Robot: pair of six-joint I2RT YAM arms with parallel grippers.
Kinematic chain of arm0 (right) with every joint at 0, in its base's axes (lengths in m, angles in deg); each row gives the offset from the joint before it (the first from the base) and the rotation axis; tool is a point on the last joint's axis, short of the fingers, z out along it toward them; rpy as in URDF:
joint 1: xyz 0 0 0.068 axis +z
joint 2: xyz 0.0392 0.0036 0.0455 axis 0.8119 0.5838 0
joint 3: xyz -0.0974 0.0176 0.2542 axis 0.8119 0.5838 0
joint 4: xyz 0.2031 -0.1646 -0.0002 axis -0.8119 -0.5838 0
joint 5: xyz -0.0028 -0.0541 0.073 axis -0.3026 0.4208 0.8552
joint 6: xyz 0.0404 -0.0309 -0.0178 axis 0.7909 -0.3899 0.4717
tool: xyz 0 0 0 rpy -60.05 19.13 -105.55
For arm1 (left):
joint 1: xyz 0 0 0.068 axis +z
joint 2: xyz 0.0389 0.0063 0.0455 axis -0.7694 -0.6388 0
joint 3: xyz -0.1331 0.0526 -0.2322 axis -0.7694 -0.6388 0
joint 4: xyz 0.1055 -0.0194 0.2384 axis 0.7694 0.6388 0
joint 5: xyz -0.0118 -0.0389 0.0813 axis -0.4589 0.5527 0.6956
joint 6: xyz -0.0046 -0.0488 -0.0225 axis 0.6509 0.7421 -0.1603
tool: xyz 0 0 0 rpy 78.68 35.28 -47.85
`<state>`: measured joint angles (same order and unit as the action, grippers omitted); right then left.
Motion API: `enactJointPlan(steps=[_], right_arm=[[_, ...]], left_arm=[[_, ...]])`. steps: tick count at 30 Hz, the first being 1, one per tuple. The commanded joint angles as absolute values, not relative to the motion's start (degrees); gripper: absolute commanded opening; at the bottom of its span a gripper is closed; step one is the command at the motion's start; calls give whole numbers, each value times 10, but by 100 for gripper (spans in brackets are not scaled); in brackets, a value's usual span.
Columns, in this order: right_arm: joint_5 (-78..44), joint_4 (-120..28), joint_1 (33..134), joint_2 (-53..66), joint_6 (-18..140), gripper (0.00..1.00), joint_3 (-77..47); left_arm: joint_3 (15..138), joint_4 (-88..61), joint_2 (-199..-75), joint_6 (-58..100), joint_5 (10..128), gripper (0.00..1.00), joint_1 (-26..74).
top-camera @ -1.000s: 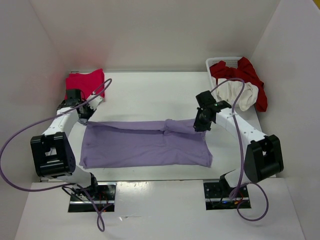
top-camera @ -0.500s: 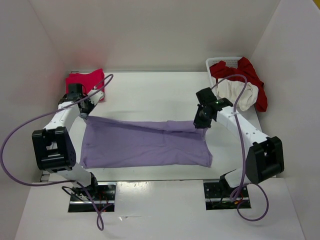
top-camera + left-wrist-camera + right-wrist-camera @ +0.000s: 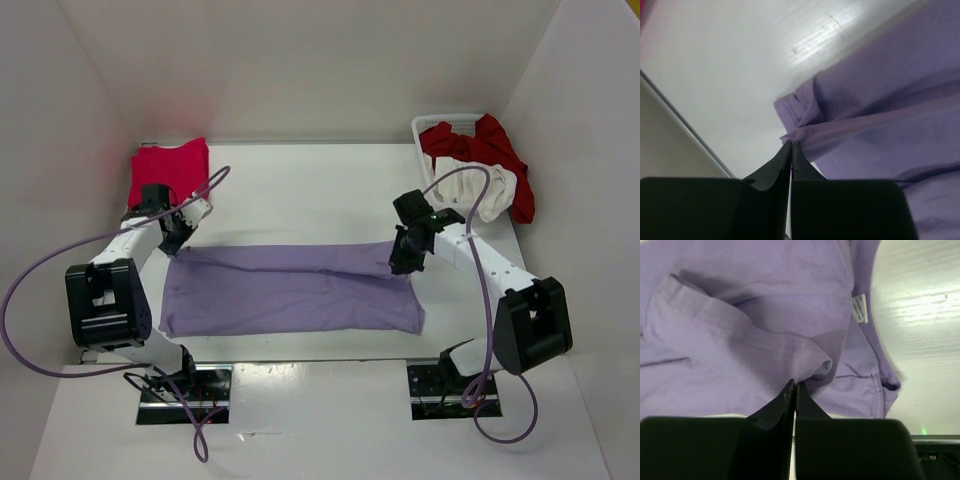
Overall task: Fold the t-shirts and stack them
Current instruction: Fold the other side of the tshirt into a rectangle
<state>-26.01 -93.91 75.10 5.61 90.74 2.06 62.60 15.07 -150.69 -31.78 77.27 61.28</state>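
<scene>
A lavender t-shirt [image 3: 290,292] lies stretched across the middle of the table, its far edge folded over toward the front. My left gripper [image 3: 172,243] is shut on the shirt's far left corner [image 3: 797,131]. My right gripper [image 3: 399,262] is shut on a bunched fold [image 3: 812,365] of the same shirt at its far right end. A magenta-pink t-shirt [image 3: 168,166] lies folded at the back left. In the basket at the back right lie a dark red t-shirt [image 3: 490,148] and a cream white t-shirt [image 3: 478,192].
A white lattice basket [image 3: 437,123] stands in the back right corner, shirts spilling over its rim. White walls close the table [image 3: 300,190] on the left, back and right. Purple cables loop from both arms.
Both grippers have drawn the lavender shirt's far edge toward the front, laying the fold flatter. The left gripper went back toward the pink shirt first, then came forward.
</scene>
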Motion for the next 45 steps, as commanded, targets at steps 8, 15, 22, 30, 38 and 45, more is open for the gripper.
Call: enactJointPlan(steps=[8,15,22,30,38,45], right_arm=[[-259,-978,756,110,920,5,22],[-294,-1011,756,120,915,3,3],[-294,-1029,756,120,904,0,-3],[-299,-1029,756,133,899,16,-3],[-276,-1035,762,126,882,44,-25],[-270,-1012,821,117,875,42,-124]], left_arm=[[583,162,-1486,-338,768,0,613],[571,188,-1474,-368,783,0,608],[620,256,-1453,-350,749,0,602],[578,277,-1453,-350,768,4,602],[579,342,-1448,-379,789,40,602],[700,361,-1448,-361,764,47,616]])
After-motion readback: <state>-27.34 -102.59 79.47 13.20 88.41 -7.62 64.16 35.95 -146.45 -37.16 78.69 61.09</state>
